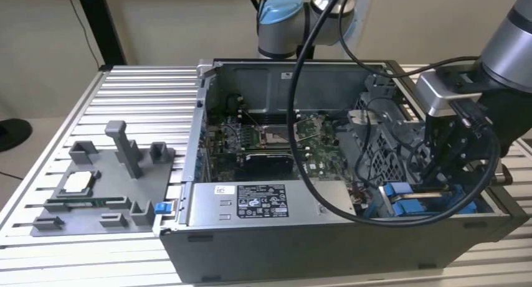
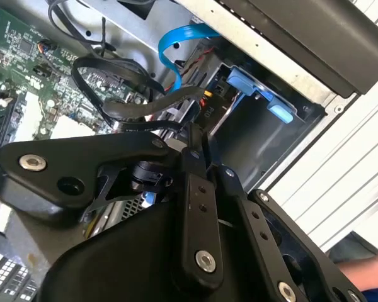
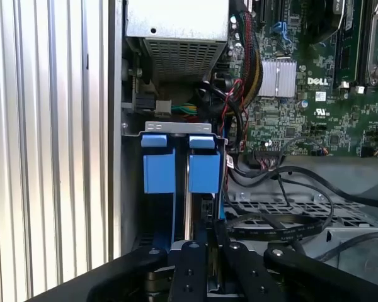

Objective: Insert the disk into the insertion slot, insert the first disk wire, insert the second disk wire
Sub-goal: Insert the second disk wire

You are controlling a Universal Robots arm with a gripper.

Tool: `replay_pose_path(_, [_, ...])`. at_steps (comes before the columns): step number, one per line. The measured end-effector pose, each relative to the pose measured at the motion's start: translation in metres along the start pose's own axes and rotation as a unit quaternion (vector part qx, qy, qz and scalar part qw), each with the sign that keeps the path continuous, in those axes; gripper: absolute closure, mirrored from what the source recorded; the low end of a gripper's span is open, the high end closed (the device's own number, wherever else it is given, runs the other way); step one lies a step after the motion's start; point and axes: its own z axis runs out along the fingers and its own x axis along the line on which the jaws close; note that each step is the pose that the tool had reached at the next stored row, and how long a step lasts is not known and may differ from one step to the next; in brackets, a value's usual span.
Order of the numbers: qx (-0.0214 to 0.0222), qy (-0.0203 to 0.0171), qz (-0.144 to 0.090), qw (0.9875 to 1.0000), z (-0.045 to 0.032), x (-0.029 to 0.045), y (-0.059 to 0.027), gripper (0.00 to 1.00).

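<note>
A ribbed aluminium worktop (image 1: 124, 94) carries an open computer case (image 1: 332, 237) against a plain beige wall. In the exterior view my arm (image 1: 499, 56) reaches down into the case's near corner on the exterior view's right, and the fingers (image 1: 438, 175) sit just above the insertion slot (image 1: 407, 203), whose blue tabs show directly beneath them. The grey power-supply box (image 1: 266, 203) lies just beside that, toward the exterior view's left, and a grey fixture tray (image 1: 108, 187) rests well apart on the worktop.

In the second wrist view the fingers (image 2: 192, 148) run forward into a tangle of black cables (image 2: 113, 82), with a blue ribbon wire (image 2: 176, 44) curling just beyond them and the slot's blue tab (image 2: 258, 91) further ahead. The fingers look drawn narrow, close together, but whether they pinch a connector I cannot tell; the tips are buried among the cables.

In the first wrist view the slot (image 3: 179, 167) lies straight ahead of the fingers (image 3: 205, 251), with two blue carrier tabs standing side by side in it. I take that as the disk (image 3: 188, 201) already seated, only its thin edge showing between the tabs.

So I judge the disk step done and a wire step in hand. The next move calls for careful alignment of a plug with the disk's port, in tight quarters where the loose cables could snag.
</note>
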Motion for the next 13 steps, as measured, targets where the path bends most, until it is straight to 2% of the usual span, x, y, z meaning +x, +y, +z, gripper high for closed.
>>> replay_pose_path(13, [0.0,0.0002,0.0,1.0,0.0023,0.0001,0.0001,1.0])
